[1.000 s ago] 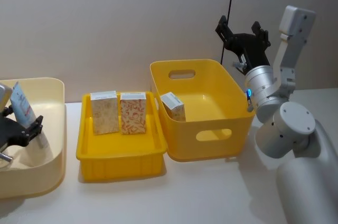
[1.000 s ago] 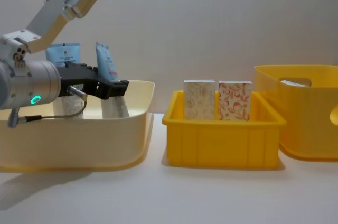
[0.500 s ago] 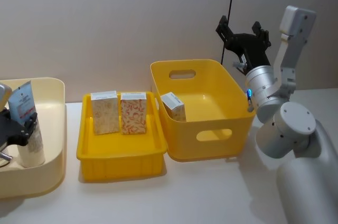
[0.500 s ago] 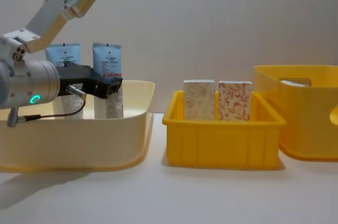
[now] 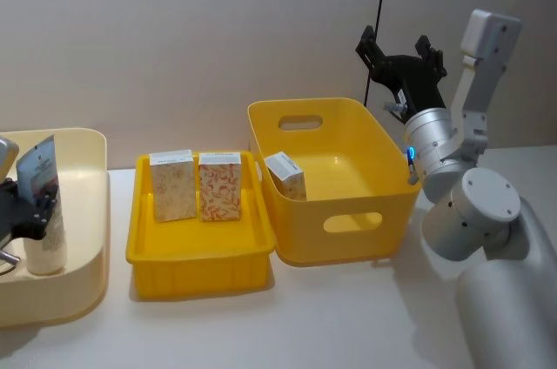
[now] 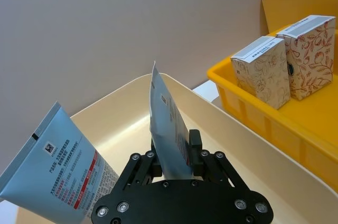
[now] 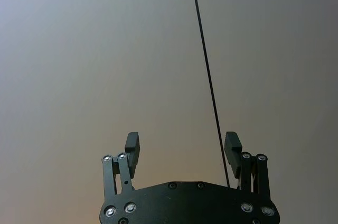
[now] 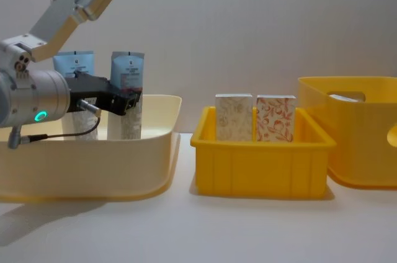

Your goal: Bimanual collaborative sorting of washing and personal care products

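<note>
- The left gripper [image 8: 131, 99] pinches a blue tube [image 8: 127, 72] between its fingers, upright in the pale bin [image 8: 93, 164].
- The right gripper [image 7: 182, 149] is up high, fingers wide apart.

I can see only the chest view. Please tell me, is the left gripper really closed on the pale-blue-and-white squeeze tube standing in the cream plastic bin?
Observer: Yes. In the left wrist view, the left gripper pinches the pale-blue-and-white plastic squeeze tube between both fingers.
Operator: Thank you. And where is the right gripper?
Observer: The right gripper is open and empty, held up by the back right corner of the deep yellow plastic bin.
</note>
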You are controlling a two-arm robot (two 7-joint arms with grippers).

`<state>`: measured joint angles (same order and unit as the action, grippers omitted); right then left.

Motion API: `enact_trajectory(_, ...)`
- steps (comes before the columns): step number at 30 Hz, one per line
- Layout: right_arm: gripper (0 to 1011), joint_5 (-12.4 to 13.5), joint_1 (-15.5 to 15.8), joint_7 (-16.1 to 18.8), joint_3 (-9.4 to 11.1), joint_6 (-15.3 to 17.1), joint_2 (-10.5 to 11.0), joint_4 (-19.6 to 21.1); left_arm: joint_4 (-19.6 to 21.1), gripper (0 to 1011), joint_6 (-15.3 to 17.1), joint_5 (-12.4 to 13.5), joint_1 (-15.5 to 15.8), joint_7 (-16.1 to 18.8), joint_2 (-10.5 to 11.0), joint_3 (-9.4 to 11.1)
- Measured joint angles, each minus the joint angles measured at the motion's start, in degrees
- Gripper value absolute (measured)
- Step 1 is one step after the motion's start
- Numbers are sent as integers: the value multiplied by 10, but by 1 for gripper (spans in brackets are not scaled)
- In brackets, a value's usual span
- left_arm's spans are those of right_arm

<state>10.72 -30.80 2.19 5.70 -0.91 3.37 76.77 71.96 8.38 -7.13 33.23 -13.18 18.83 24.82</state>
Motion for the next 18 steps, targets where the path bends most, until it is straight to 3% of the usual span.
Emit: enact_trajectory(18,1001,0,0,0,0,0,0,0,34,227,-24,24,8,24,5,-13)
